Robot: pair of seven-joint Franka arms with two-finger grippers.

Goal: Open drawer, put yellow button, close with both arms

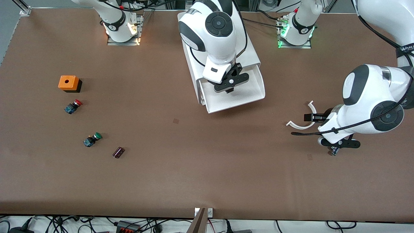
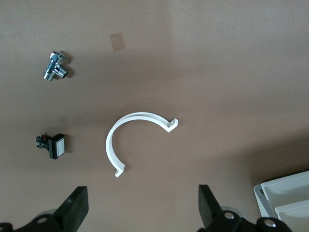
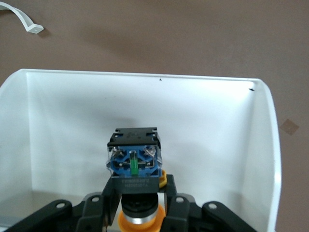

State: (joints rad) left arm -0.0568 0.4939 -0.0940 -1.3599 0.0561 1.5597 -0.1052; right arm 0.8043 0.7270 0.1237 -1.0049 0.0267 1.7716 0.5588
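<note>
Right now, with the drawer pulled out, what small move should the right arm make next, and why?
Probably lower slightly and release: the right gripper grips the yellow button over the open drawer. The left gripper waits open above a white clip.

The front cam sits high across the table (image 1: 194, 174), facing the two arm bases along the top of its view, and takes in the whole brown top incl. the white cabinet (image 1: 223, 64) with its pulled-out drawer (image 1: 239, 97). The left wrist cam looks straight down from close above the table at a white curved clip (image 2: 130, 140), also seen in the front view (image 1: 302, 124) near the left arm's end. The right wrist cam looks down very close into the drawer (image 3: 145, 106), w/ the same clip's end at a corner (image 3: 21, 19).
</note>
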